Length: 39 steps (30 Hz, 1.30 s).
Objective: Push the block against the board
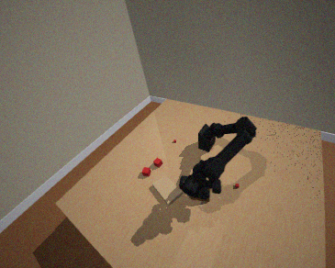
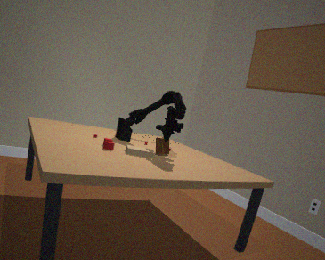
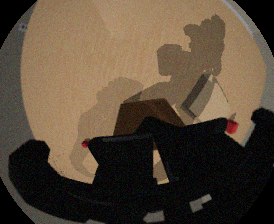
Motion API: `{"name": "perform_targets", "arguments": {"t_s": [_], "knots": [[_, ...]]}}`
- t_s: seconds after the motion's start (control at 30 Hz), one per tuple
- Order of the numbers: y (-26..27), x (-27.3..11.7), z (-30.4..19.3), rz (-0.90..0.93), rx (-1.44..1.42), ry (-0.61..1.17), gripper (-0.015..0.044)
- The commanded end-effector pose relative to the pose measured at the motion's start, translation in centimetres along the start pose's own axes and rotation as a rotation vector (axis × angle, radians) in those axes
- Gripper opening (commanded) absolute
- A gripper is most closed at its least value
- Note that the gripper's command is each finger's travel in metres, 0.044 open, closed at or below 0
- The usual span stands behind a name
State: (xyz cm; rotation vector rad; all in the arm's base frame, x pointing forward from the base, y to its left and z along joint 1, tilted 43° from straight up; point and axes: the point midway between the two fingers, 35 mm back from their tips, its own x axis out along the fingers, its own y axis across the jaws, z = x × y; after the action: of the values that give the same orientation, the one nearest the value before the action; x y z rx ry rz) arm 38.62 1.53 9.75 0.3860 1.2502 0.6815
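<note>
The square block (image 2: 160,146) (image 3: 143,115) is dark brown and stands upright on the table; the arm hides it in the top view. The board (image 1: 163,188) (image 2: 139,150) (image 3: 214,104) is pale and lies flat. In the wrist view a shaded strip of table shows between block and board; their nearest parts are partly hidden, so I cannot tell whether they touch. My gripper (image 2: 166,140) (image 3: 148,119) is shut and empty. It points down, with its tips at the top of the block or just behind it; contact is unclear.
Two red cubes (image 1: 158,161) (image 1: 146,172) (image 2: 108,144) lie beyond the board. Small red pieces (image 1: 174,141) (image 1: 237,185) (image 2: 95,136) lie elsewhere on the wooden table (image 1: 264,229) (image 2: 92,165). The arm's base (image 1: 206,138) (image 2: 123,129) stands behind the board.
</note>
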Motion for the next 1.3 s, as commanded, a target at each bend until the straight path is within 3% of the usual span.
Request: {"name": "perform_targets", "arguments": {"t_s": [0.0, 0.5, 1.27], "knots": [[-0.1, 0.1, -0.7, -0.001, 0.0, 0.005, 0.0], [-0.1, 0.2, -2.1, -0.001, 0.001, 0.006, 0.0], [0.0, 0.2, 1.4, -0.001, -0.001, 0.004, 0.0]]}}
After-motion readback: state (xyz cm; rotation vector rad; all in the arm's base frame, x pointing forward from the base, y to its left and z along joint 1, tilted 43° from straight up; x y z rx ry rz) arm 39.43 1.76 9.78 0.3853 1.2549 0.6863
